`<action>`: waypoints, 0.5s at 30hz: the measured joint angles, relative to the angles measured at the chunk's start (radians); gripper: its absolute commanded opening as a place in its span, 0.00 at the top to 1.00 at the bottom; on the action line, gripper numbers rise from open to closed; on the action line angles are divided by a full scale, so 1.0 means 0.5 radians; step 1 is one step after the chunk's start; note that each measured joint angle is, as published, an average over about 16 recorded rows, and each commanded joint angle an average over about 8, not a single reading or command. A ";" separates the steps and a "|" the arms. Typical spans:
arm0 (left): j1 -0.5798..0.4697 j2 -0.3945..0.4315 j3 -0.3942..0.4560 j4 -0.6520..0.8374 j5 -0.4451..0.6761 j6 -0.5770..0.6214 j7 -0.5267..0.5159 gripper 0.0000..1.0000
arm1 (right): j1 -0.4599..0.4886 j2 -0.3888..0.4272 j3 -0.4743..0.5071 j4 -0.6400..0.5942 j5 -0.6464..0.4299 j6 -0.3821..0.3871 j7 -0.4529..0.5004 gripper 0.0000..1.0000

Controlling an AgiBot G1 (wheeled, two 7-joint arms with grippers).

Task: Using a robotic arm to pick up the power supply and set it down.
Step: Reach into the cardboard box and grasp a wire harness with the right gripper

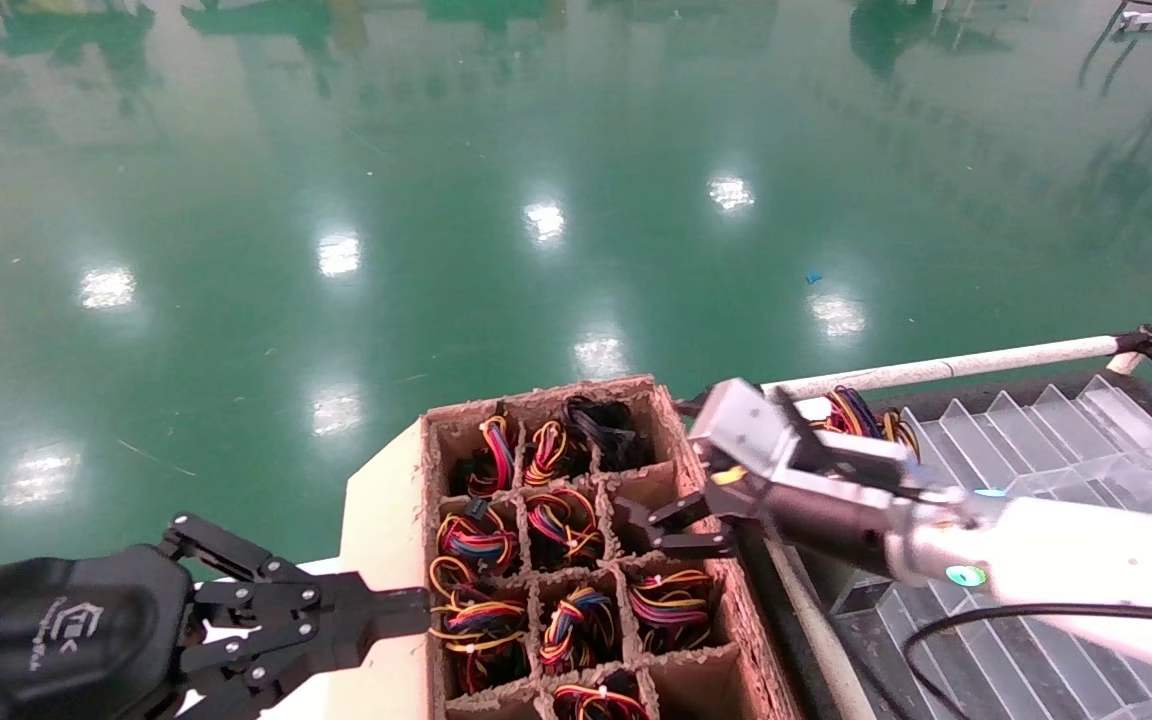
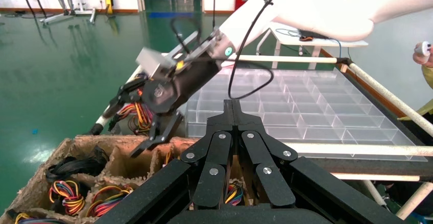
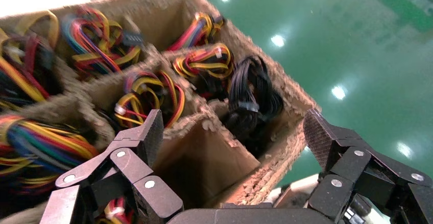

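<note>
Nearest you, your left end effector (image 1: 406, 607) sits parked at the near-left edge of the cardboard divider box (image 1: 671, 425), its fingers (image 2: 232, 113) pressed together, clenched on nothing; past it, your right end effector (image 1: 671, 527) hangs over the box's right-hand cells, released, fingers (image 3: 140, 137) spread with nothing between them; one straddles the box's outer wall; farther in, the power supply's black cables (image 3: 253, 101) fill the far right corner cell, its metal body hidden; beyond the box, a clear plastic tray (image 1: 1056, 430) lies to the right over the green floor (image 1: 536, 150).
</note>
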 measured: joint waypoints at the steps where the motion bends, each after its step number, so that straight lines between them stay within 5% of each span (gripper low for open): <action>1: 0.000 0.000 0.000 0.000 0.000 0.000 0.000 0.29 | 0.008 -0.024 -0.016 -0.016 -0.039 0.016 0.012 1.00; 5: 0.000 0.000 0.000 0.000 0.000 0.000 0.000 0.00 | 0.042 -0.120 -0.069 -0.091 -0.170 0.074 0.044 1.00; 15: 0.000 0.000 0.000 0.000 0.000 0.000 0.000 0.00 | 0.134 -0.344 -0.145 -0.308 -0.359 0.202 0.023 1.00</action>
